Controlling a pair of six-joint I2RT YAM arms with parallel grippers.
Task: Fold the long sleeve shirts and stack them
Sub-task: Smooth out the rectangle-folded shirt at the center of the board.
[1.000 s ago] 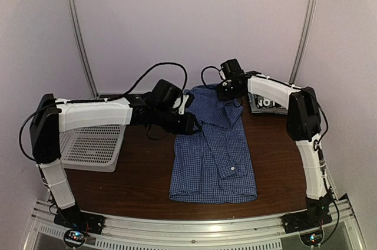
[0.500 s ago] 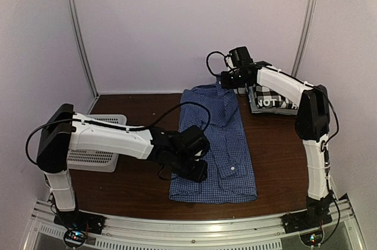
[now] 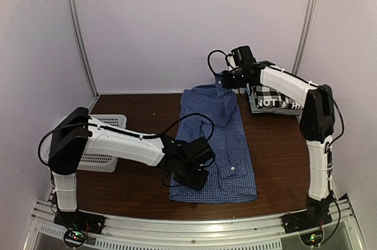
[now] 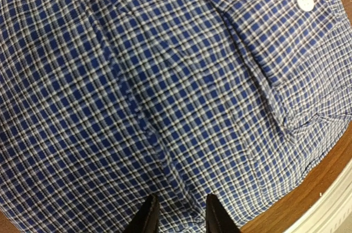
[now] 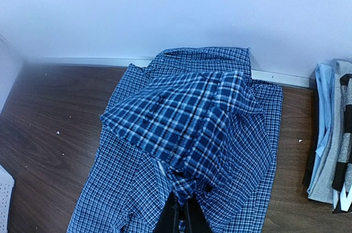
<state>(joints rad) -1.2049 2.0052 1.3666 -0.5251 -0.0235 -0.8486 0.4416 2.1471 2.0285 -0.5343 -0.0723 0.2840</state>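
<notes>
Across the middle of the brown table (image 3: pixel 277 150), stretched from far edge toward near edge: blue shirt (image 3: pixel 227 138), fine-checked, folded into a long narrow panel. Lies flat along its near half; lifted off the wood at the far end, sleeve end raised and draped back over the shirt.

On the left side of the table, well apart from that shirt: white mesh basket (image 3: pixel 94 161), partly hidden under the left arm.

At the far right corner, just beside the raised sleeve end: black-and-white shirt (image 3: pixel 272 99), large-checked with white lettering, folded into a flat pile. Seen edge-on in the right wrist view, among folded layers of pale blue and grey.

Over the near left part of the blue cloth: left gripper (image 4: pixel 179 217), pointing down, fingers (image 4: pixel 146 216) a little apart with checked cloth showing between them. Cannot tell whether any cloth is pinched.

At the far end: right gripper (image 5: pixel 180 216), fingers together, clamped on a bunch of the blue cloth and holding it up.

Toward the near right corner of the shirt, on a folded band of cloth: small white button (image 4: pixel 304 1).
</notes>
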